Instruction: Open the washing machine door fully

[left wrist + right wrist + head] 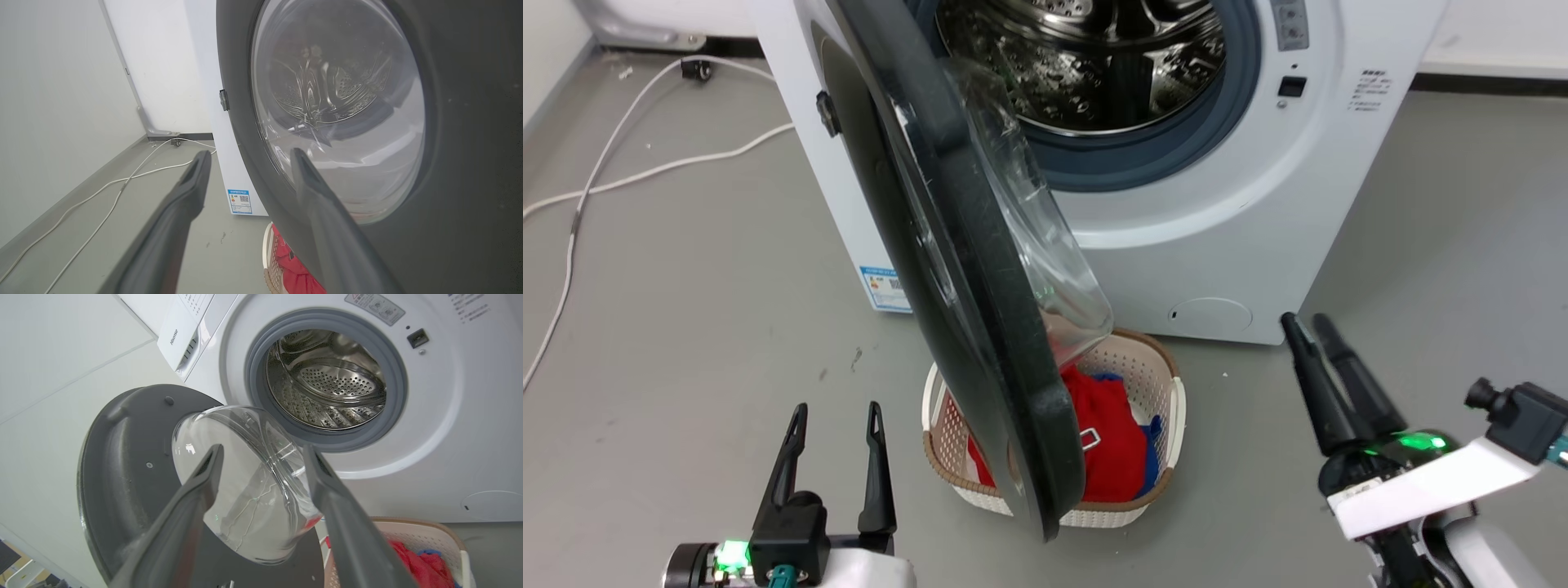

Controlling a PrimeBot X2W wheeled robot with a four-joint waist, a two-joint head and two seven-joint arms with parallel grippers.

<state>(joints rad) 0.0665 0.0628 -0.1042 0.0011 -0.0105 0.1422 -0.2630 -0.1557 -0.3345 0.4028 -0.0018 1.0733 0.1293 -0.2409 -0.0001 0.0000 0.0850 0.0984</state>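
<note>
The left hand (838,406) hung low over the grey floor (727,327), its two fingers apart with nothing between them, touching nothing. Ahead of it and to its right, the washing machine door (947,245) stood open from the washing machine (1217,204), about square to the machine's front and edge-on in the head view. Its clear glass bowl faced towards the right hand. In the left wrist view the door's dark outer face rose just beyond that hand's right finger, near but clear of it. The right hand (1303,318) was on the far side of the door, well apart from it, its fingers spread and empty, pointing at the door's clear glass bowl. Between the two hands, under the door's lower rim, sat a pale laundry basket (1152,367) holding red cloth (1107,433). Far beyond the left hand, to its left, a white cable (645,171) trailed over the floor
</note>
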